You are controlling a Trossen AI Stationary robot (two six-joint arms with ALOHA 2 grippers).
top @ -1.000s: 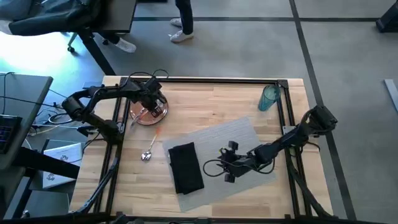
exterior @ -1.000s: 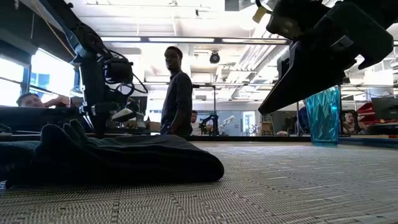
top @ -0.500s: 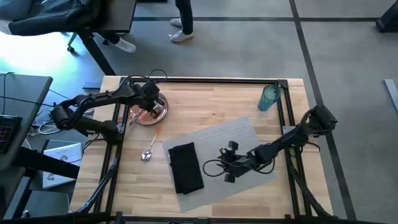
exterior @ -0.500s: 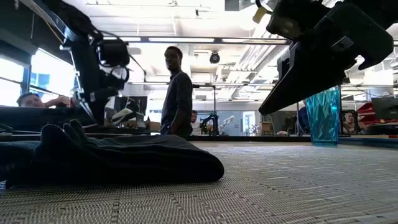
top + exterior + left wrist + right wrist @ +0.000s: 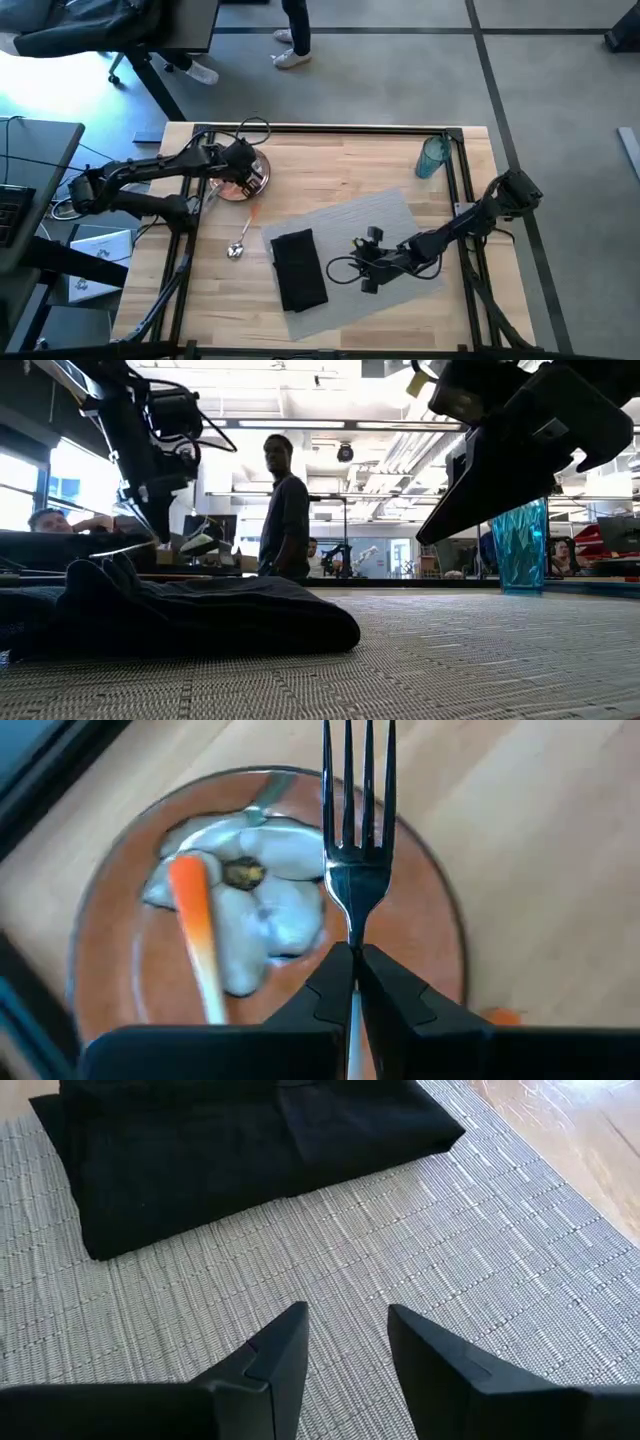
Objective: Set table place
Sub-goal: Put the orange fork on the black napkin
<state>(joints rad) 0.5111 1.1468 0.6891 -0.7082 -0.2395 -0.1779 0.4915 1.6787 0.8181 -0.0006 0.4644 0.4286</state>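
While the right gripper (image 5: 345,1345) rests low over the grey placemat (image 5: 370,235) with its fingers apart, the folded black napkin (image 5: 250,1145) lies just ahead of its tips. That arm reaches in from the table's (image 5: 340,170) right edge. Farther off, the left gripper (image 5: 352,970) is clamped on the neck of the fork (image 5: 356,830), tines pointing forward above the orange-brown plate (image 5: 110,970), where an orange-handled knife (image 5: 198,935) lies. The left arm stretches from the left edge. A spoon (image 5: 238,245) lies between plate and placemat; the teal tumbler (image 5: 432,157) stands at the far right corner.
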